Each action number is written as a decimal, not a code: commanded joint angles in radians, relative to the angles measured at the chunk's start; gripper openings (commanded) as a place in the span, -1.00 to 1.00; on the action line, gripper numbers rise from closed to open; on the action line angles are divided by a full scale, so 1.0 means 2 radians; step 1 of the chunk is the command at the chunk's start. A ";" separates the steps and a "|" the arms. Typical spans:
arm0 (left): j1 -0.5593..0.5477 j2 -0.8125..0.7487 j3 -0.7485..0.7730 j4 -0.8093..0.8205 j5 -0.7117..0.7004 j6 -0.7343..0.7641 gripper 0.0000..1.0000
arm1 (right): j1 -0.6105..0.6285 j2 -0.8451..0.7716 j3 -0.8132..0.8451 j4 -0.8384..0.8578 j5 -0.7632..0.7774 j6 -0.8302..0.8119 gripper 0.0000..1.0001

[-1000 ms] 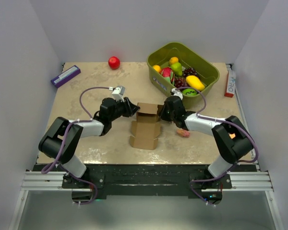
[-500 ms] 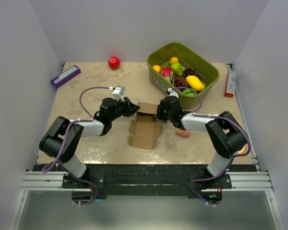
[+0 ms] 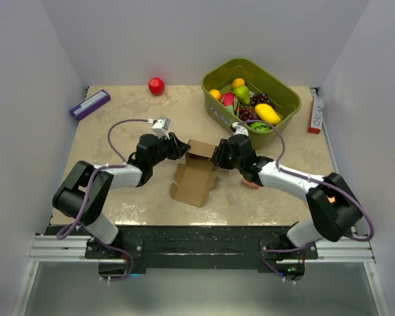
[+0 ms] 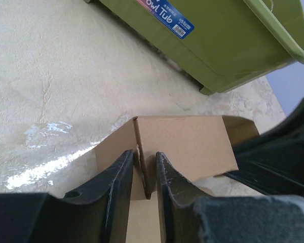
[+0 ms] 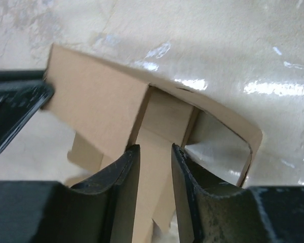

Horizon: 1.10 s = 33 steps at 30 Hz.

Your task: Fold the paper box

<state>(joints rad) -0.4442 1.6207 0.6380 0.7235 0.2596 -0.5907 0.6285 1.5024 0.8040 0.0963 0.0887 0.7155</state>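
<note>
The paper box (image 3: 195, 175) is brown cardboard, partly folded, with its far panel raised and flaps spread on the table. My left gripper (image 3: 182, 150) is at its far left corner. In the left wrist view my left gripper (image 4: 142, 164) is shut on an upright flap edge of the box (image 4: 185, 142). My right gripper (image 3: 218, 156) is at the far right corner. In the right wrist view my right gripper (image 5: 153, 159) has its fingers a little apart over a cardboard strip of the box (image 5: 99, 109), with nothing clamped between them.
A green bin (image 3: 286, 92) of toy fruit stands close behind the right gripper and shows in the left wrist view (image 4: 218, 45). A small pink object (image 3: 252, 184) lies under the right arm. A red apple (image 3: 157, 85), a purple-and-white box (image 3: 90, 104) and a red-and-white box (image 3: 315, 113) lie at the edges.
The right arm has swung out, its elbow moving to the right and toward the front. The box's near end has shifted left and the box has turned a little. The left gripper stays on the flap.
</note>
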 commanded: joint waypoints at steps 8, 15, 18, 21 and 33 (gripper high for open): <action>0.003 -0.010 0.005 -0.019 -0.012 0.011 -0.42 | 0.083 -0.021 0.011 -0.080 0.074 -0.019 -0.65; 0.003 -0.015 -0.003 -0.020 -0.018 0.013 -0.44 | 0.130 -0.020 0.030 -0.099 0.110 -0.020 -0.70; 0.003 -0.017 -0.005 -0.020 -0.018 0.012 -0.45 | 0.138 -0.009 0.038 -0.103 0.114 -0.020 -0.70; 0.003 -0.017 -0.004 -0.020 -0.017 0.011 -0.46 | 0.144 0.009 0.045 -0.104 0.113 -0.016 -0.71; 0.003 -0.023 -0.005 -0.021 -0.019 0.012 -0.46 | 0.157 0.047 0.042 -0.127 0.104 0.004 -0.74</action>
<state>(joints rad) -0.4427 1.6089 0.6376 0.7067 0.2455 -0.5896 0.9360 1.5967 0.8742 -0.1364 0.2714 0.6968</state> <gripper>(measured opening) 0.272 0.138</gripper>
